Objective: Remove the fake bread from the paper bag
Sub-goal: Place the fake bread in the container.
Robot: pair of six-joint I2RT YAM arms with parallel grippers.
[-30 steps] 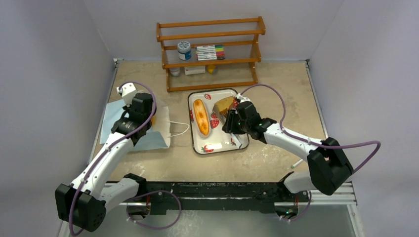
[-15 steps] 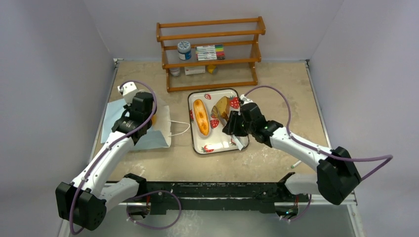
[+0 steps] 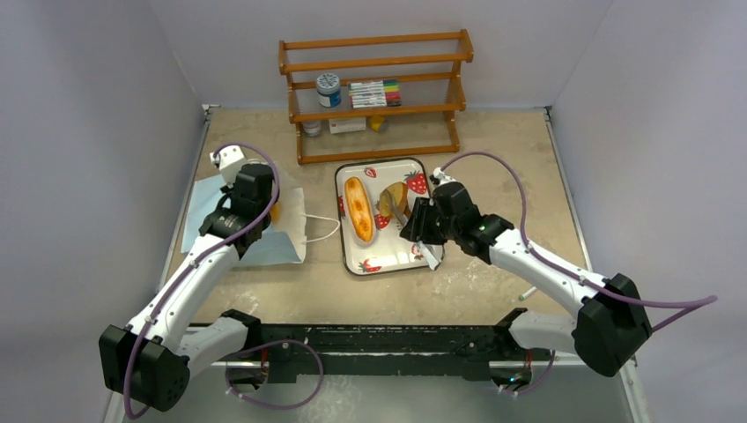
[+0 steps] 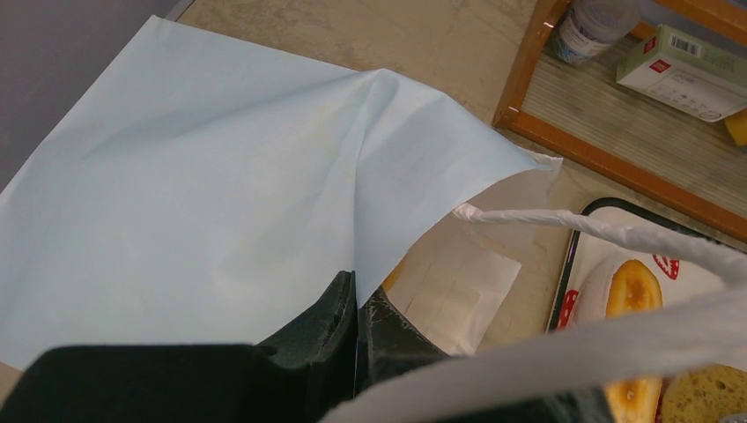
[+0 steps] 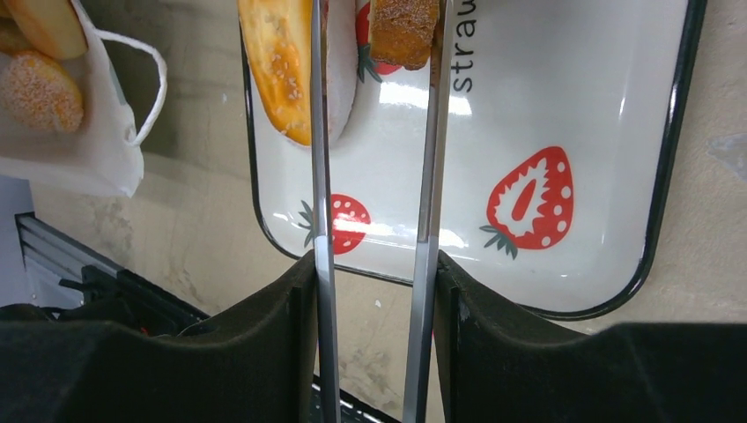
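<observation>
The light blue paper bag [image 3: 204, 211] lies flat at the left, its mouth toward the tray. My left gripper [image 3: 264, 211] is shut on the bag's upper edge [image 4: 357, 295], which shows the white inside [image 4: 458, 282]. Two bread pieces, a speckled one [image 5: 40, 88] and a golden one [image 5: 48, 22], lie in the bag's mouth. The long golden loaf [image 3: 358, 210] and a brown bun [image 3: 394, 198] lie on the strawberry tray [image 3: 388, 263]. My right gripper [image 5: 374, 264] holds metal tongs [image 5: 430, 176]. The bun [image 5: 403, 31] sits between the tong arms, against the right one.
A wooden shelf [image 3: 379, 97] with a jar, markers and boxes stands at the back, just behind the tray. The bag's white cord handle [image 3: 319, 231] sticks out in the air between bag and tray. Grey walls close in the left and right table edges.
My right gripper has risen a little with the tongs. The brown bun has shifted slightly nearer on the tray. The left arm has not moved.
</observation>
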